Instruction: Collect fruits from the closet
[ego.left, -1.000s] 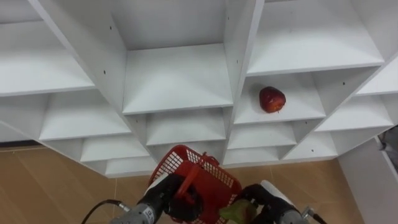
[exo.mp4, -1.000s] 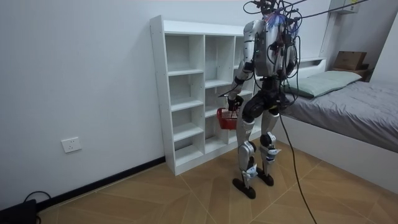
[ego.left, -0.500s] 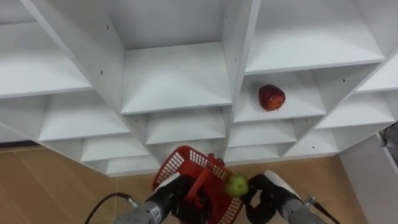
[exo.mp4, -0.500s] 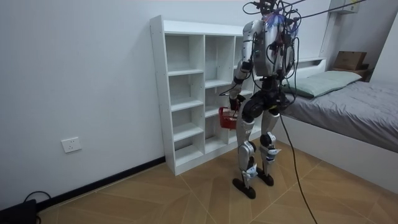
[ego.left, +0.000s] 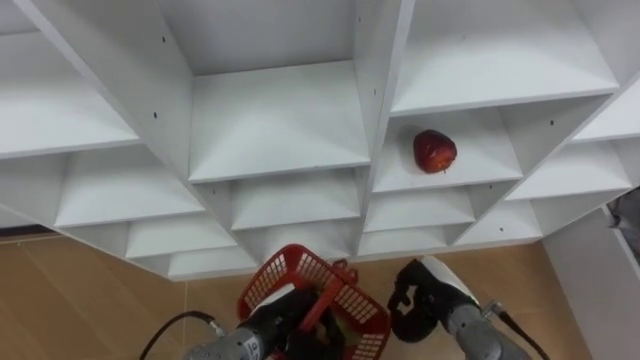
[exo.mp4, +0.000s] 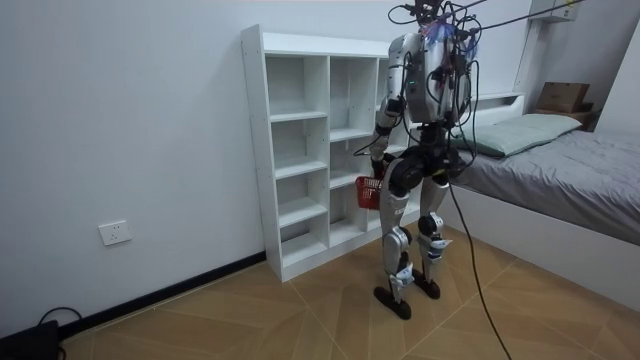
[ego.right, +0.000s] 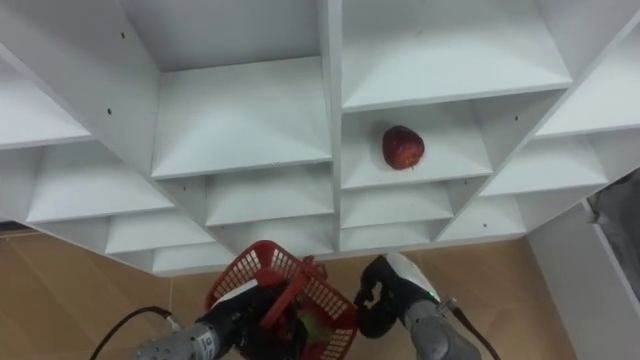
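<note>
Gone from the right hand (ego.left: 422, 300) is the green fruit (ego.left: 336, 324), which half a second ago sat in its fingers over the rim. Now it lies down inside the red basket (ego.left: 290, 275), just to that hand's left, and shows only partly through the mesh. The right hand hangs just beside the basket's right wall, apart from it, its fingers curled in on nothing. The left hand (ego.left: 283, 318) is clenched round the basket's red handle and carries it low in front of the robot's hips. Up and ahead of the right hand, well apart from it, a red apple (ego.left: 434, 150) sits on a shelf of the white closet (ego.left: 280, 125), in the column just right of the upright divider. From where I stand the robot is upright on the wooden floor (exo.mp4: 300, 310), facing the closet, the basket between it and the shelves, with the bed (exo.mp4: 570, 170) behind it.
</note>
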